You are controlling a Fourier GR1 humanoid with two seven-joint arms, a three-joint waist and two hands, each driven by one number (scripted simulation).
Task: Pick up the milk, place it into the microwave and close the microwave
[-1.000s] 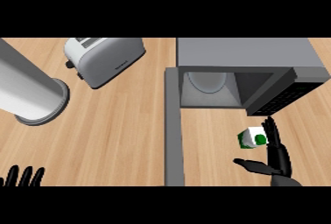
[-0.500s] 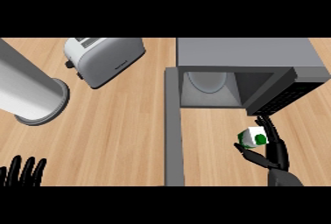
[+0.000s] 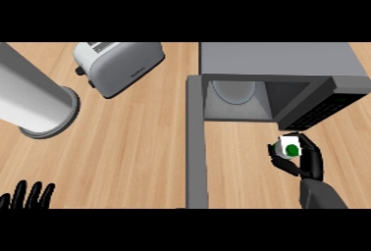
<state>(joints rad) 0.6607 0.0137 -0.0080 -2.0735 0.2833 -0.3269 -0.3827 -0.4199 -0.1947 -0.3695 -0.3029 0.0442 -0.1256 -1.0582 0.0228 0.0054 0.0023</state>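
Light wood grain covers the counter (image 3: 138, 147) from edge to edge. At the upper right stands the grey microwave (image 3: 279, 61), its cavity open toward the viewer, with a pale round turntable (image 3: 233, 92) on its floor. The microwave door (image 3: 197, 142) hangs open as a long grey strip running down toward the lower edge, and a dark control panel (image 3: 322, 110) shows on the microwave's right side.

Just below that panel, in front of the cavity's right corner, sits the milk (image 3: 287, 149): a small white carton with a round green mark on the face turned upward. The right hand (image 3: 308, 162) has its black fingers curled round the carton, thumb on the left side and fingers on the right, with the grey forearm (image 3: 321, 195) rising from the lower edge. Whether the carton touches the counter cannot be told.

At the lower left corner the left hand (image 3: 27, 196) rests with fingers straight and spread, pointing up.

A silver toaster (image 3: 119, 66) stands at the upper left, tilted, and a large grey cylinder (image 3: 33, 100) is at the far left.
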